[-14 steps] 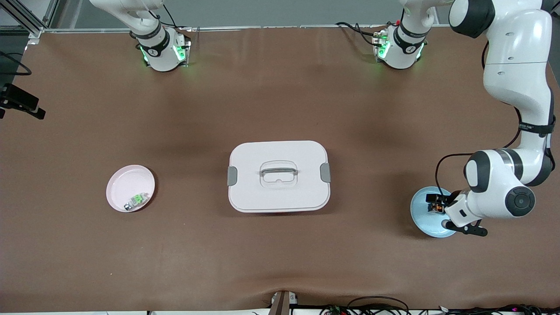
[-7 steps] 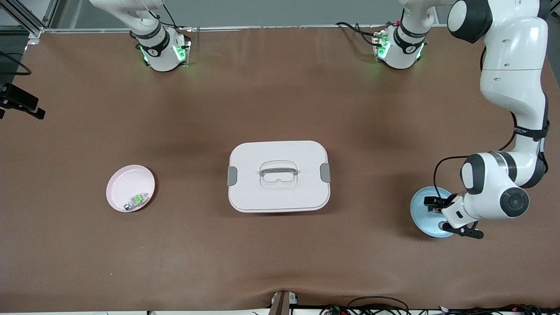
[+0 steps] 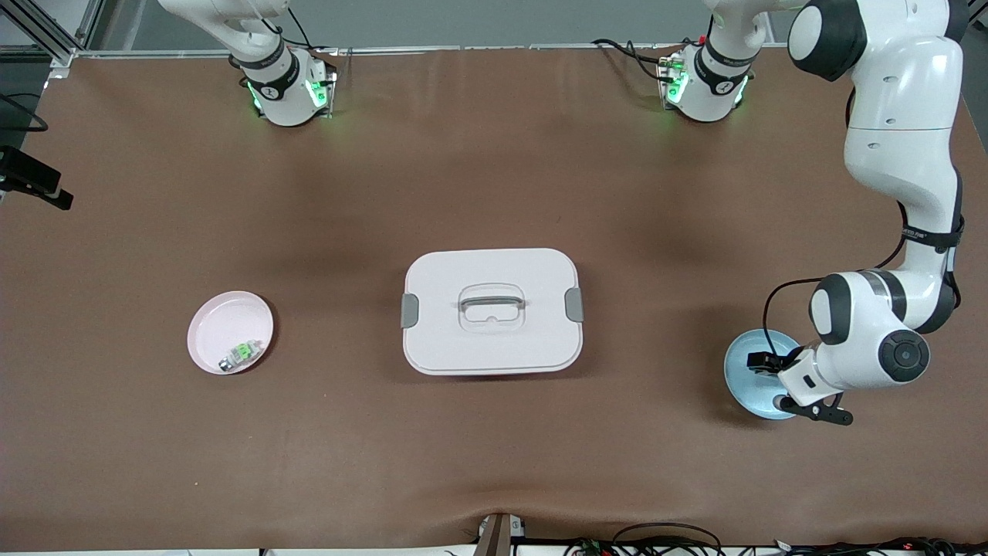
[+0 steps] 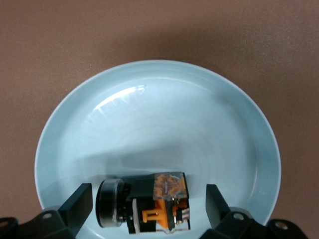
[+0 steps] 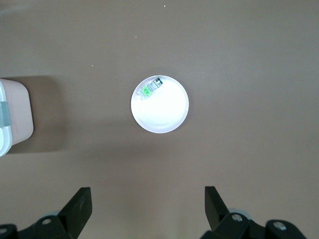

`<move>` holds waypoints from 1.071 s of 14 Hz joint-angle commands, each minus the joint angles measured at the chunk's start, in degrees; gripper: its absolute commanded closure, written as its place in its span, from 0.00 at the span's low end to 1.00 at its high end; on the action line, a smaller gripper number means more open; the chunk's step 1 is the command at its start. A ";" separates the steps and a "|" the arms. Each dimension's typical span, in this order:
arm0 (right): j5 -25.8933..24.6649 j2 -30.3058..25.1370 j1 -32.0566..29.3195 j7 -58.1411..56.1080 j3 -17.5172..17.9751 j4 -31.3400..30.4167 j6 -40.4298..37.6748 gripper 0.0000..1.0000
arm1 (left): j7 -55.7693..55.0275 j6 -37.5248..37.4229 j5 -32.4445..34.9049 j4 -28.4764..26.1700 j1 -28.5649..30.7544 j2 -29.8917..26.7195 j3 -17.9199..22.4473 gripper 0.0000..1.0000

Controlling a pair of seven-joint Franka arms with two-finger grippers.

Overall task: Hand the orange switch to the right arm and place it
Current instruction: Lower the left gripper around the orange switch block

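Orange switch (image 4: 149, 206) lies ungrasped in the blue dish (image 4: 239, 129); left gripper (image 4: 149, 211) straddles it, spread. Right gripper (image 5: 147, 211) waits, spread. Grasp, handover, placing remain.

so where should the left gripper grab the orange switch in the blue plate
Grip the orange switch across its squarish black-and-orange body, coming straight down. It lies on its side in the blue plate, round black cap toward one finger. The left gripper is open, fingers already either side of it.
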 commanded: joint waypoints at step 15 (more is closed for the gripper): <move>1.04 -0.86 -3.01 -3.90 0.88 -0.91 0.25 0.00 | -1.20 0.70 0.58 -0.28 0.14 0.49 0.07 0.75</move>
